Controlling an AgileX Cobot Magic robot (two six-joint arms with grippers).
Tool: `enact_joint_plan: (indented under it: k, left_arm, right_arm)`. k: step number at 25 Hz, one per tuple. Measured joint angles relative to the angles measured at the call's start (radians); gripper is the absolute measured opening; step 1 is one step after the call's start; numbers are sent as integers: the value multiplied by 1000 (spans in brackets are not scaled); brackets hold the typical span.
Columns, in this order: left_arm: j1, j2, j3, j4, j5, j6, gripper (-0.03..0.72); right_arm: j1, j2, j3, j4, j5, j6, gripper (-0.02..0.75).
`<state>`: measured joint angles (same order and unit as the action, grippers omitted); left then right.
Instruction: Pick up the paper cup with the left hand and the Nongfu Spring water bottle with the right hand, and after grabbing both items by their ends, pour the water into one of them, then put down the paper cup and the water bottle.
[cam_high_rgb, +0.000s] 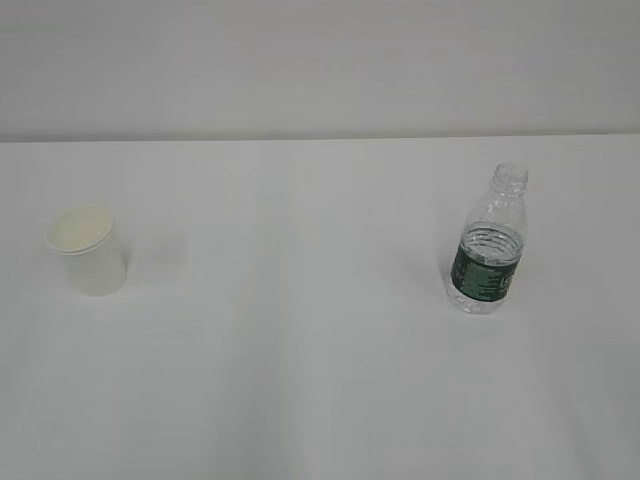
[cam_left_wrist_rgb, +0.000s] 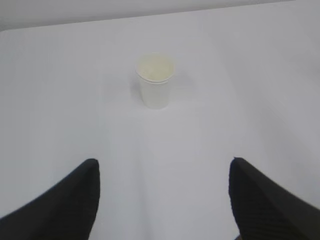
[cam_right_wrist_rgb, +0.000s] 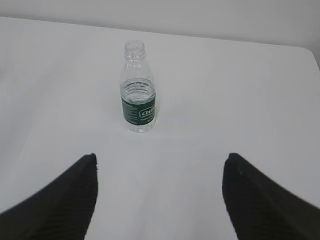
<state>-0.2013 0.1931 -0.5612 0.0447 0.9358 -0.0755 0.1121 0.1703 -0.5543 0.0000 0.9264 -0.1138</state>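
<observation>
Table (cam_high_rgb: 300, 380): plain white, fills ext view from about a third of the way down; pale wall (cam_high_rgb: 320, 60) behind it along the top.
Paper cup (cam_high_rgb: 88, 250): left side of ext view, mid-height. Upright, mouth up, white w/ cream inside, looks empty. Nothing touching it. In left wrist view it sits upper centre of frame (cam_left_wrist_rgb: 156, 80), well ahead of the fingers.
Left end effector (cam_left_wrist_rgb: 165, 200): only seen in left wrist view. Two black fingers at lower left (cam_left_wrist_rgb: 60, 205) and lower right corners, spread wide, bare table between them. Holds nothing; well apart from cup.
Mid table: blank white stretch btwn cup and bottle in ext view; the two stand well apart.
Nongfu Spring water bottle (cam_high_rgb: 488, 245): right side of ext view, approx. mid-height, a bit higher in frame than cup. Upright, no cap, clear ribbed body, dark green label band round the middle. In right wrist view it stands upper centre, slightly left (cam_right_wrist_rgb: 137, 90).
Water (cam_right_wrist_rgb: 137, 90): clear, level seen just above the label; neck and shoulder above that look empty.
Right end effector (cam_right_wrist_rgb: 160, 200): only in right wrist view. Black fingers at lower left (cam_right_wrist_rgb: 60, 205) and lower right corners, wide apart, nothing gripped; bottle well ahead, not touched.
Arms in ext view: neither in frame.
</observation>
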Motion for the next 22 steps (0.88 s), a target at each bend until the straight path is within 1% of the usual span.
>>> enact_joint_plan:
  k: [11,22]
  left_arm:
    - [0,130,0,53,-168,0,576]
    - [0,272,0,72,-294,0,576]
  right_arm:
    - [0,109,0,7,-140,-35,587]
    - [0,196,0,7,-211,-63,587]
